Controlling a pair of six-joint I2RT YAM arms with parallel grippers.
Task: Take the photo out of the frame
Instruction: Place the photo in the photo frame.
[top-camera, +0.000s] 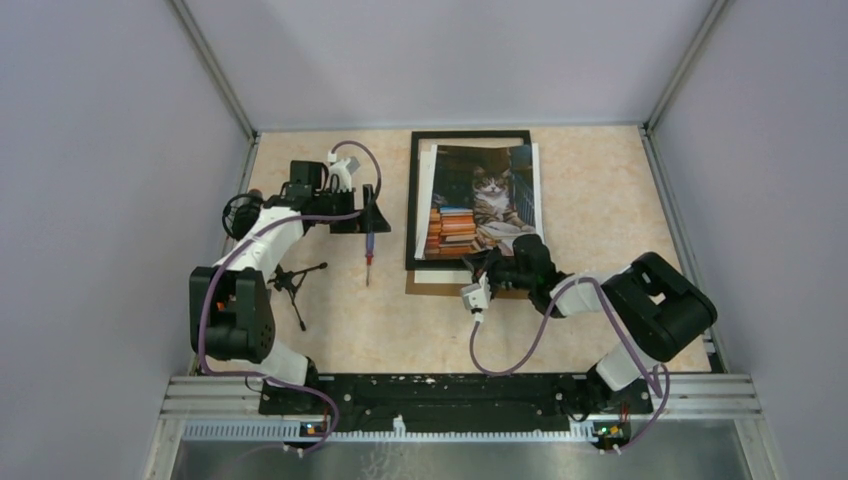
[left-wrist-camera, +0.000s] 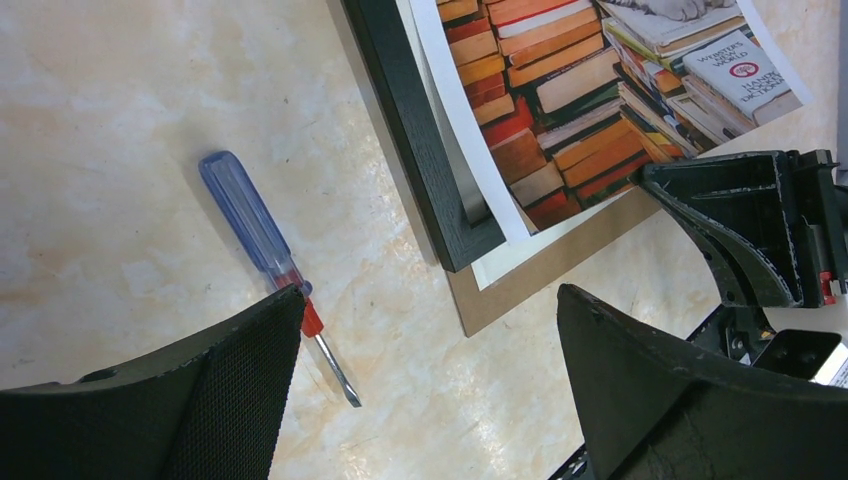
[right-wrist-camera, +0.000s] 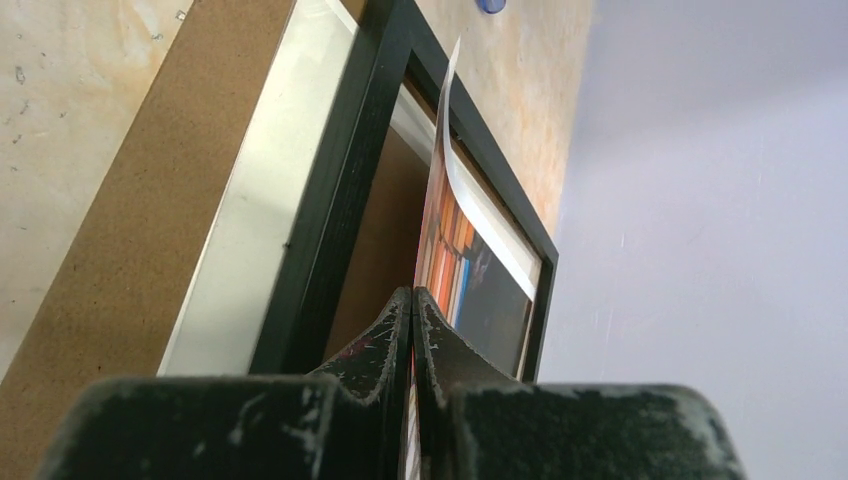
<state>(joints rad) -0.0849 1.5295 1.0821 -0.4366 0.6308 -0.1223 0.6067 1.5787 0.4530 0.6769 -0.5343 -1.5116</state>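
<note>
The frame (top-camera: 413, 200) is a thin black rectangle lying flat at the middle back of the table. The photo (top-camera: 480, 200), a cat among stacked books with a white margin, lies askew over it, its right side past the frame's right rail. My right gripper (top-camera: 490, 262) is shut on the photo's near edge. In the right wrist view the photo (right-wrist-camera: 445, 230) rises edge-on from between the closed fingers (right-wrist-camera: 412, 300), lifted off the frame (right-wrist-camera: 340, 200). My left gripper (left-wrist-camera: 430, 340) stands open and holds nothing, left of the frame's near corner (left-wrist-camera: 420, 140).
A blue-handled screwdriver (top-camera: 368, 255) lies on the table left of the frame, just below my left gripper. A brown backing board (left-wrist-camera: 540, 270) sticks out under the frame's near end. A small black tripod (top-camera: 290, 280) lies beside the left arm. Walls enclose the table.
</note>
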